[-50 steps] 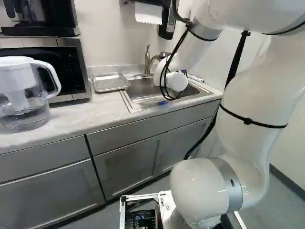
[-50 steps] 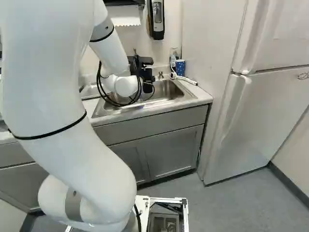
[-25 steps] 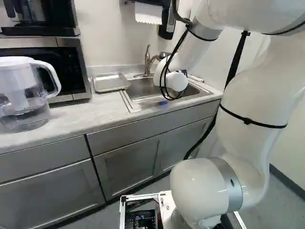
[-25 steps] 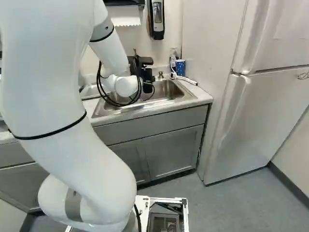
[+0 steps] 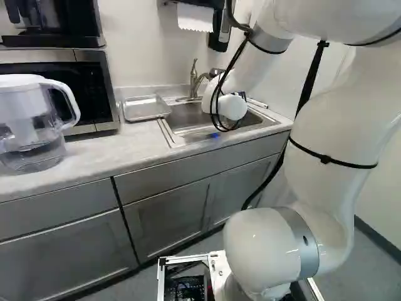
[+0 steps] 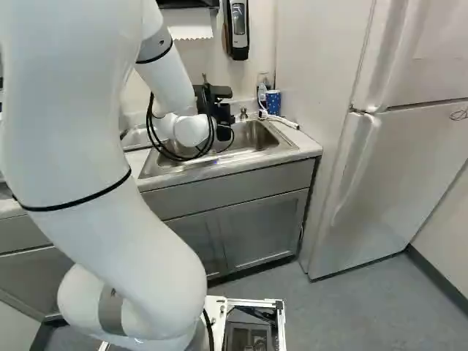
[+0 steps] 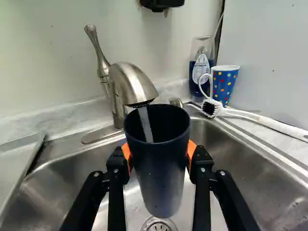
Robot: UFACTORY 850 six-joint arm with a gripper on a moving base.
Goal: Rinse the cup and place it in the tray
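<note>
The cup (image 7: 160,173) is in my claw (image 7: 160,156), hugged by the orange pads (image 7: 191,151) from two sides; it is over the sink (image 6: 284,139), which is near the upper middle of the right base view; water (image 7: 146,124) runs from the tap (image 7: 137,86) right into the cup's open top.

Not much has just changed; in both base views my arm (image 5: 254,66) is in the same spot as in the earlier pictures, and the base has not rolled; to me that means the rinse is going on now; I think I should tip the dirty water out next, and go slow so the wet cup can't slip; the tray (image 5: 145,108) waits at the upper left of the left base view.
</note>
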